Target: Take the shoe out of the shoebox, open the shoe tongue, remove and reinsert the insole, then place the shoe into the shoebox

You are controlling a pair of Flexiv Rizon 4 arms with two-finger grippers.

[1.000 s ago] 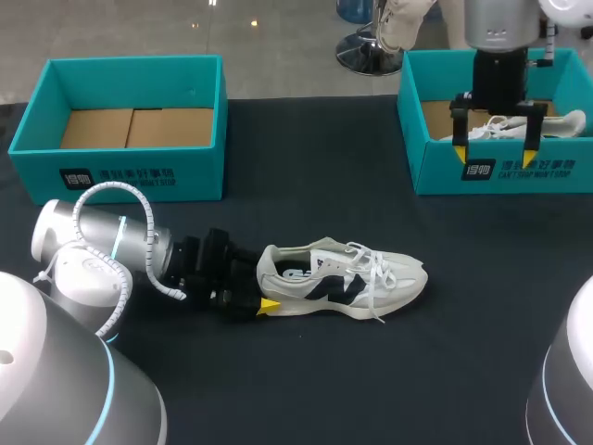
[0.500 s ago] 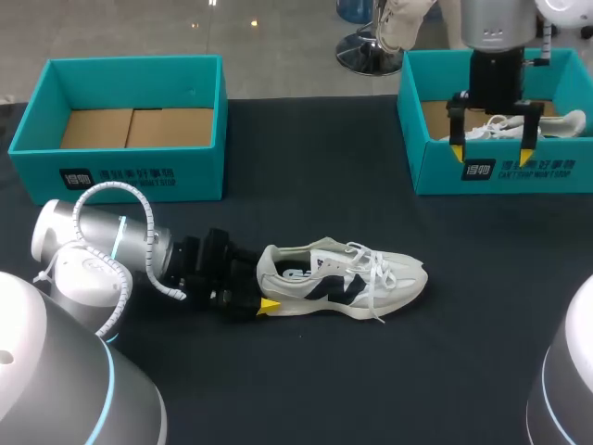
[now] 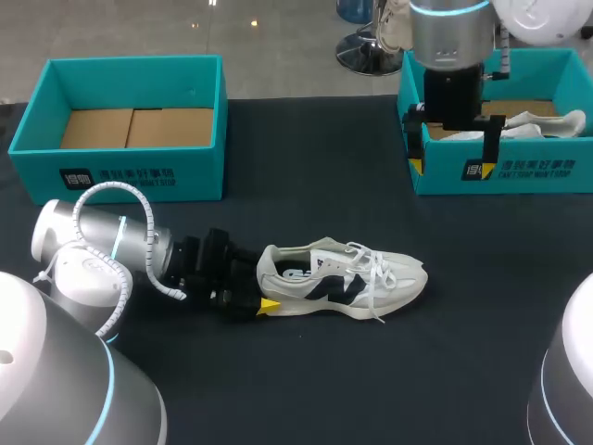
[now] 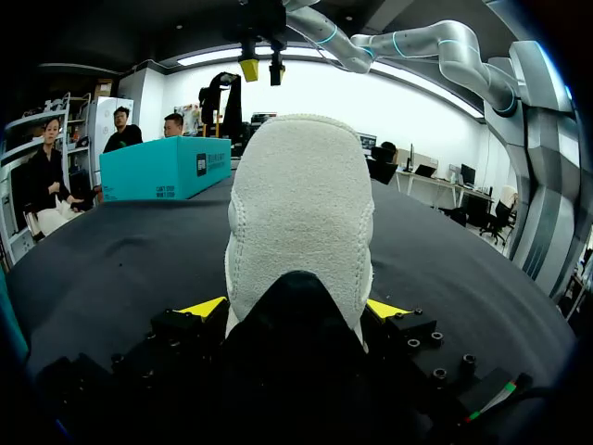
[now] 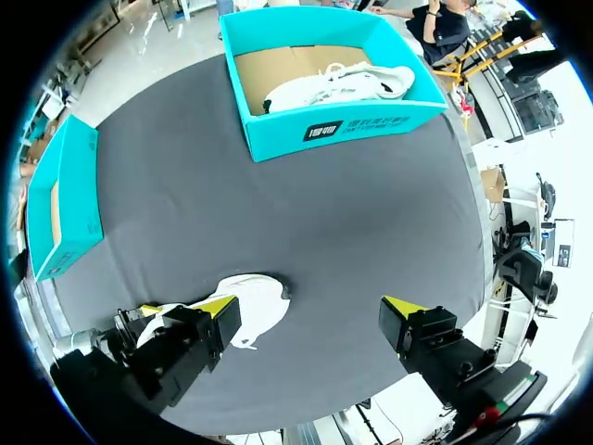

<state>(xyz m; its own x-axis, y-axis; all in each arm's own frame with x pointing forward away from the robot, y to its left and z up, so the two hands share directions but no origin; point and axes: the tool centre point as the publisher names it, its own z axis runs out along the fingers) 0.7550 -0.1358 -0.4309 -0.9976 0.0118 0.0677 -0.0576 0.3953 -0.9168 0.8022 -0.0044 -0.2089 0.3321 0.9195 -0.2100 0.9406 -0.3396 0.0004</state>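
Note:
A white and black shoe lies on its sole on the black table, toe to the right. My left gripper is shut on its heel; in the left wrist view the padded heel fills the space between the yellow fingertips, which touch it on both sides. My right gripper hangs open and empty high over the front left corner of the right shoebox. From the right wrist view the shoe lies far below, beside one finger of that gripper.
A second white shoe lies in the right teal shoebox. The left teal shoebox shows only its cardboard floor. Black tabletop stretches between the two boxes and the shoe.
My right arm has moved left, from above the right shoebox's inside to over its front left corner, its gripper still open. The left arm and the shoe have not moved.

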